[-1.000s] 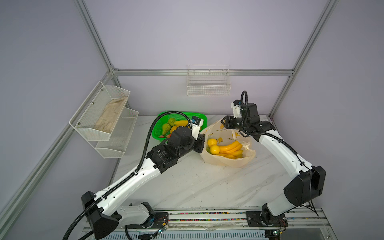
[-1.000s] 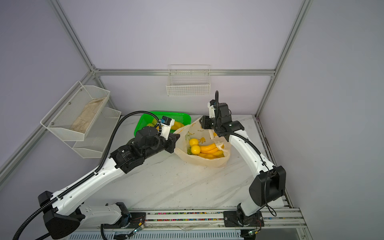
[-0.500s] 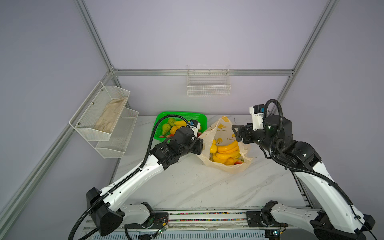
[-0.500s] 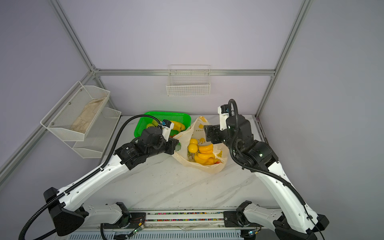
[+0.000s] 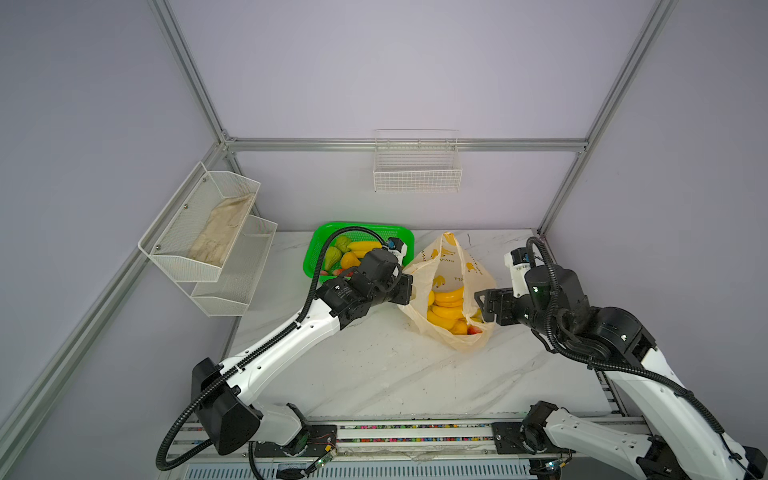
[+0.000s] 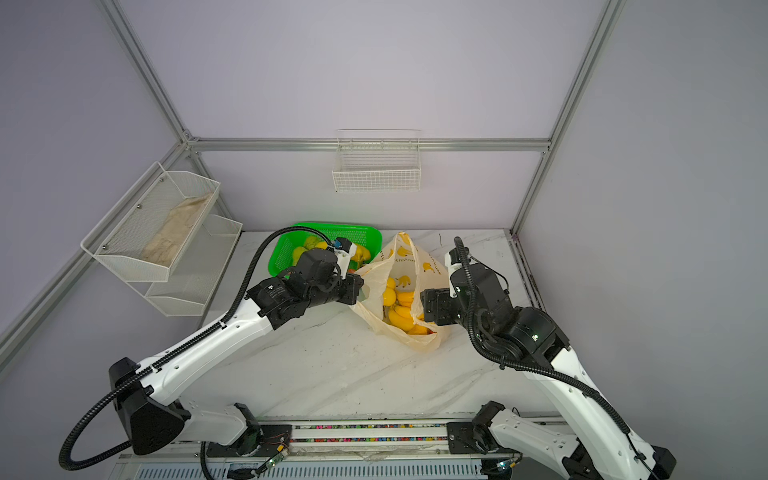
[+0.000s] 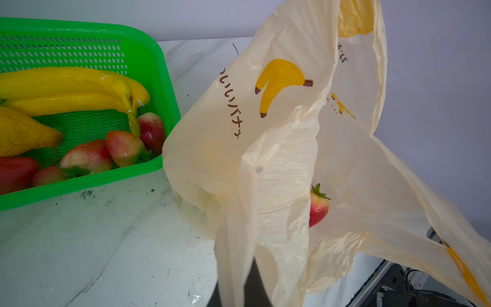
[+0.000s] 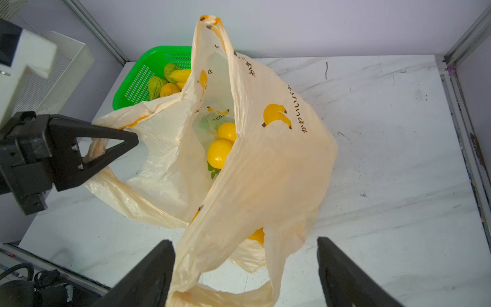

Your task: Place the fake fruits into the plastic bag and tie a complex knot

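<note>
left gripper: clenched on the left-side rim of the thin translucent cream-yellow plastic bag, which has yellow banana prints and dark lettering. Only the right wrist view shows that pinch cleanly; in the left wrist view the bag film drapes over the jaws. right gripper: released, jaws wide, straddling a loose handle strip on the bag's right side. The film brushes one finger, nothing is pinched. Bag mouth gapes upward, film crumpled, far handle standing up. Right wrist view shows two round yellow fruits deep inside. Left wrist view shows a small red-pink fruit with a green leafy cap through a gap in the film. Both top views show a glossy yellow banana bunch filling the bag. The bag stands mid-far on the white marble tabletop, between the grippers, with the right gripper at its right edge. Its left side presses against the near-right corner of the bright green perforated plastic basket. The basket holds another banana bunch, an orange-yellow pear, red-pink fruits and green pears.
</note>
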Action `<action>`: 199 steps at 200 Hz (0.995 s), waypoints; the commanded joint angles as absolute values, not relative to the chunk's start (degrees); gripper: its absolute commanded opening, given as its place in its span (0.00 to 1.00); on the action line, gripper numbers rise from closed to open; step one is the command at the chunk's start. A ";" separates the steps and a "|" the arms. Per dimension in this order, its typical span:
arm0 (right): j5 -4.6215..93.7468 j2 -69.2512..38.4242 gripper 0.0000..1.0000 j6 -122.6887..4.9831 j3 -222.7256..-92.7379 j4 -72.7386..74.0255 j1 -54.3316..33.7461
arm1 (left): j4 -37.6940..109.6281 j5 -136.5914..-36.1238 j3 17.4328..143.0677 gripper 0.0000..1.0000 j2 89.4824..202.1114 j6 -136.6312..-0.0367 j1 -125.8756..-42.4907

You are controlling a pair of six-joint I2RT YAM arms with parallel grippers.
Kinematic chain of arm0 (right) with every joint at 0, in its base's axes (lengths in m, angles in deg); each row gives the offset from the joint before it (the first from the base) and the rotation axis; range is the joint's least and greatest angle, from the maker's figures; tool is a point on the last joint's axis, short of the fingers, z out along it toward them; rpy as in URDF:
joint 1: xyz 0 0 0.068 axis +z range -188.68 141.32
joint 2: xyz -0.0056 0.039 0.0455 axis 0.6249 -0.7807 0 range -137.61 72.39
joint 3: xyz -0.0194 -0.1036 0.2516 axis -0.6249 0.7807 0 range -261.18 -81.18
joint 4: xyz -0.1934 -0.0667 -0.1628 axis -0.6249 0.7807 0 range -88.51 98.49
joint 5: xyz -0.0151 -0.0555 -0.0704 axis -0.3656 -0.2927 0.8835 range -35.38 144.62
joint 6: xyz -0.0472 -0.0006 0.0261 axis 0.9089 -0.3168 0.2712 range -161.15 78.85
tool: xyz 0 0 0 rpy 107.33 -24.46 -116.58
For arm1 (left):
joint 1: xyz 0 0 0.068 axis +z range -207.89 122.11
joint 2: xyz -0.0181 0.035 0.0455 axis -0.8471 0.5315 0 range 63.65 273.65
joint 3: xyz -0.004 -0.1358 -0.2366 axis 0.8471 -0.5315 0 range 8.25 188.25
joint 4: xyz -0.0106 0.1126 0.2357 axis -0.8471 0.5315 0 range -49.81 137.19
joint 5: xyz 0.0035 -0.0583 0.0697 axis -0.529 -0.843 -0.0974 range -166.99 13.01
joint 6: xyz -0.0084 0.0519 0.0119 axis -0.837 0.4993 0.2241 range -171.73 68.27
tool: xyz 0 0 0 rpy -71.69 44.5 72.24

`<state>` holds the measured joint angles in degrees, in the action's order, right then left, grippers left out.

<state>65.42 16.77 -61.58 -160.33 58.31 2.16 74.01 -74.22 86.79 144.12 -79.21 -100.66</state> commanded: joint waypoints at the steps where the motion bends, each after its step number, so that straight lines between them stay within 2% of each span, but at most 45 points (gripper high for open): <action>1: 62.83 17.36 0.86 -61.31 -158.49 59.26 2.41 | 72.97 -74.91 92.86 0.00 144.09 -80.11 -100.28; 46: 58.28 14.80 0.86 -58.21 -158.47 53.48 3.51 | 72.46 -80.79 97.19 0.00 147.95 -79.76 -100.43; 82: 59.63 12.15 0.86 -57.35 -159.14 53.39 6.54 | 72.45 -82.58 99.87 0.00 148.16 -80.03 -100.42; 150: 78.26 7.87 0.86 -61.53 -158.53 58.51 16.21 | 73.79 -81.03 101.24 0.00 147.78 -79.15 -100.43; 180: 82.80 5.39 0.74 -63.17 -158.70 61.13 18.91 | 74.59 -80.46 101.88 0.00 147.75 -78.85 -100.43; 199: 87.35 3.87 0.63 -64.98 -159.57 63.15 20.89 | 75.18 -79.57 102.12 0.00 147.60 -78.71 -100.40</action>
<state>79.11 5.21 -61.69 -158.34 58.55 18.75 75.26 -80.63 96.54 149.04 -79.19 -100.66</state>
